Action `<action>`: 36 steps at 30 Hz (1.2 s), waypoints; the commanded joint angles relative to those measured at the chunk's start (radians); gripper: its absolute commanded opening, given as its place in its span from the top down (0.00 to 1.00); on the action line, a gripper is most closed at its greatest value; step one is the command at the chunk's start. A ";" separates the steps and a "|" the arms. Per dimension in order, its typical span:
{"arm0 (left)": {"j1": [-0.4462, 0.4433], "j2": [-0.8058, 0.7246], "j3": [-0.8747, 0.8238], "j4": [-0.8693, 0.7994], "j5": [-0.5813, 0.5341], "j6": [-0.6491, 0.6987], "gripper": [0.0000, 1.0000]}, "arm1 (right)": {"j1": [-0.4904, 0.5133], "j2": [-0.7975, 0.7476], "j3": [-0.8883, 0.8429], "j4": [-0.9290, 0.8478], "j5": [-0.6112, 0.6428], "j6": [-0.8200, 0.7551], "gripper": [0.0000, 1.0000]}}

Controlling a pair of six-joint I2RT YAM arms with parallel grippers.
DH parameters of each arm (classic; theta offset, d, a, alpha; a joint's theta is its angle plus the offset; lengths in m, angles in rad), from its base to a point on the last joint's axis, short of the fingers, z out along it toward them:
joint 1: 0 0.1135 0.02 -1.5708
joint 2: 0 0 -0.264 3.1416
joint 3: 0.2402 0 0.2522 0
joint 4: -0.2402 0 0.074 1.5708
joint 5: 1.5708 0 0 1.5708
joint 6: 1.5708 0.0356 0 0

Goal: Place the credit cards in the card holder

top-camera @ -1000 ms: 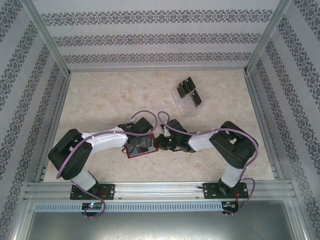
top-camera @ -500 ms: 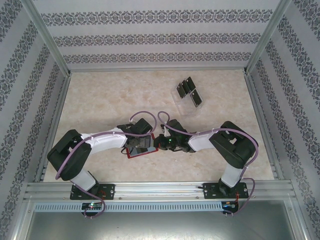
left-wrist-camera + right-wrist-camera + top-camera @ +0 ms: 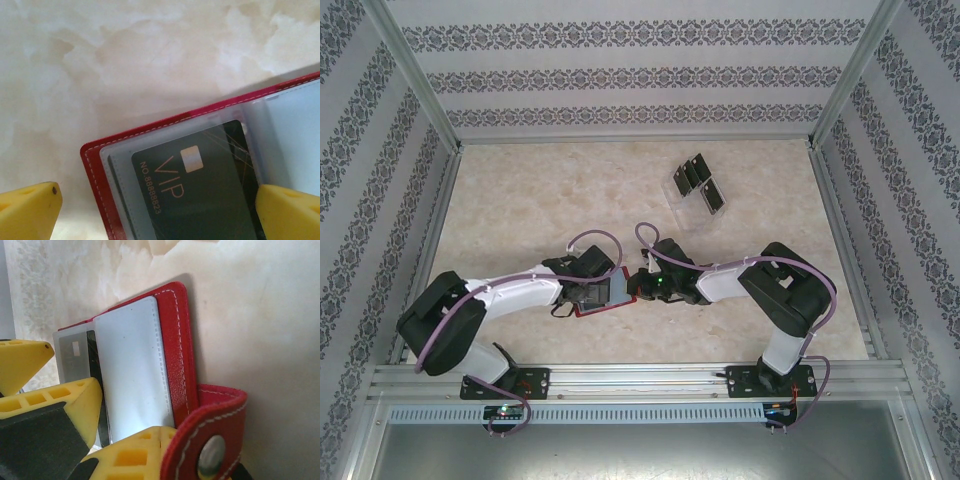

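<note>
red card holder (image 3: 615, 297) open on table (image 3: 520, 200), near ctr — black vip card (image 3: 200, 190) in its clear sleeve. left gripper (image 3: 157, 212) spread wide over that card; right gripper (image 3: 117, 415) clamped on holder's rt edge. other cards (image 3: 714, 198) far right in stand (image 3: 693, 212).

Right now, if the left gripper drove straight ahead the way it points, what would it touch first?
Most likely the black VIP card tucked in the open card holder, centred between the left gripper's spread fingers. One finger hangs over bare table beside the holder; depth is unclear.
</note>
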 commanded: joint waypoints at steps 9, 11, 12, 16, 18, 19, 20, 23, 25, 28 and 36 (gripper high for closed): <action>0.012 -0.054 -0.050 -0.069 -0.043 -0.024 0.00 | -0.005 0.031 0.013 -0.053 0.052 -0.002 1.00; 0.012 -0.061 -0.050 -0.064 -0.042 -0.023 0.00 | -0.004 0.031 0.013 -0.056 0.050 -0.004 1.00; 0.012 -0.069 -0.048 -0.057 -0.040 -0.019 0.00 | -0.004 0.030 0.013 -0.056 0.050 -0.004 1.00; 0.012 -0.085 -0.009 -0.044 -0.031 -0.006 0.00 | -0.005 0.029 0.013 -0.056 0.051 -0.006 1.00; 0.012 -0.080 0.015 -0.033 -0.024 0.005 0.00 | -0.005 0.030 0.012 -0.056 0.051 -0.004 1.00; 0.012 -0.071 0.031 -0.030 -0.022 0.012 0.00 | -0.004 0.031 0.012 -0.056 0.052 -0.005 1.00; 0.011 -0.061 0.043 -0.028 -0.020 0.016 0.00 | -0.005 0.032 0.011 -0.056 0.051 -0.005 1.00; 0.012 -0.016 0.072 -0.015 -0.019 0.028 0.00 | -0.005 0.034 0.013 -0.054 0.050 -0.004 1.00; 0.014 0.016 0.084 -0.011 -0.020 0.029 0.00 | -0.005 0.034 0.012 -0.053 0.050 -0.003 1.00; 0.016 0.042 0.081 0.005 -0.023 0.023 0.00 | -0.005 0.032 0.011 -0.054 0.050 -0.002 1.00; 0.024 0.039 0.047 0.012 -0.029 0.015 0.00 | -0.004 0.026 0.009 -0.060 0.052 -0.005 1.00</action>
